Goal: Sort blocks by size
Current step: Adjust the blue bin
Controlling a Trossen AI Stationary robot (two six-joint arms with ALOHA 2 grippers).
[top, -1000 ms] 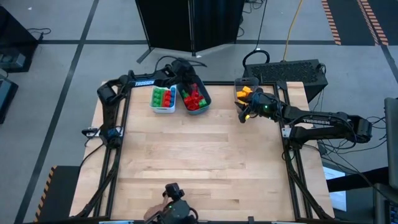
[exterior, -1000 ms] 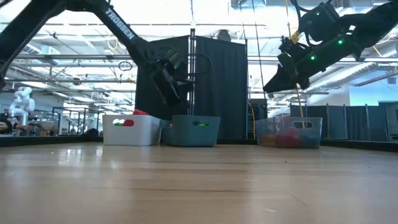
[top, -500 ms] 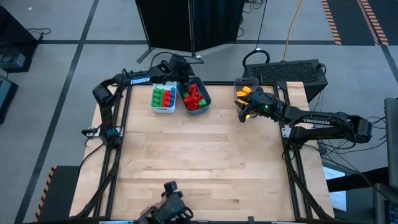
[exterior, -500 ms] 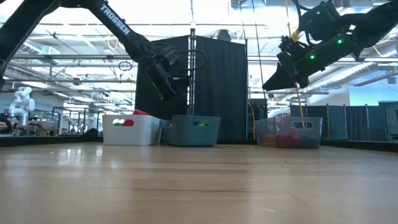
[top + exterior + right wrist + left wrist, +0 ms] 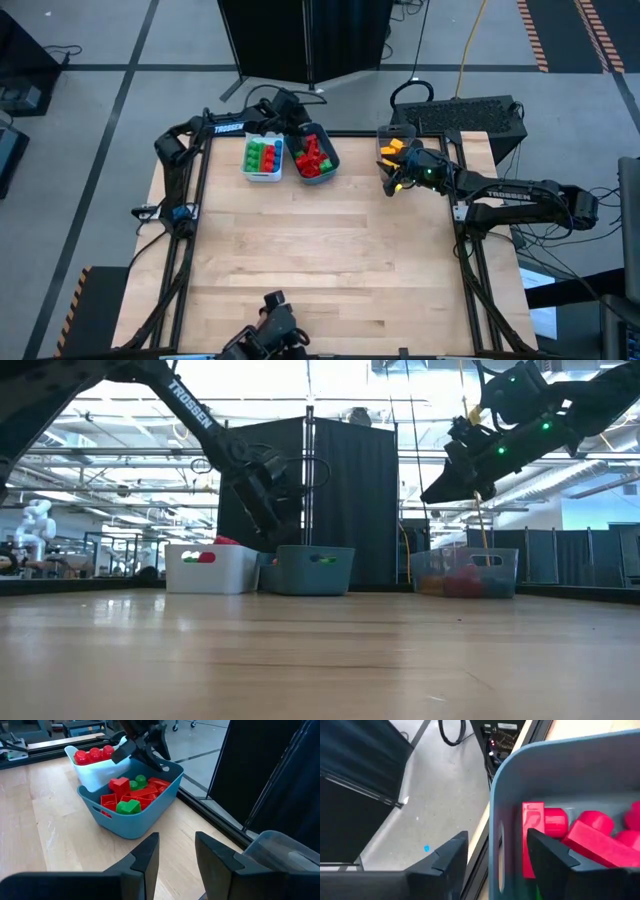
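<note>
Wooden table (image 5: 320,250), light planks, black frame rails along its sides; a dark curtain stands in the room behind.

Item: white bin (image 5: 262,160) at the far edge, left of centre, holding green and red blocks (image 5: 262,154).

Item: teal bin (image 5: 313,155) touching the white one on its right, holding mostly red blocks (image 5: 131,795) with a few green among them.

Item: clear grey bin (image 5: 393,145) at the far edge, right of centre, holding orange and yellow blocks (image 5: 395,150).

Item: left gripper (image 5: 496,855), poised over the far rim of the teal bin. Fingers spread, one outside the bin wall and one inside above a red block (image 5: 535,837); nothing pinched between them.

Item: right gripper (image 5: 176,852), raised above the table just beside the clear grey bin. Fingers stand slightly apart with nothing visible between them.
</note>
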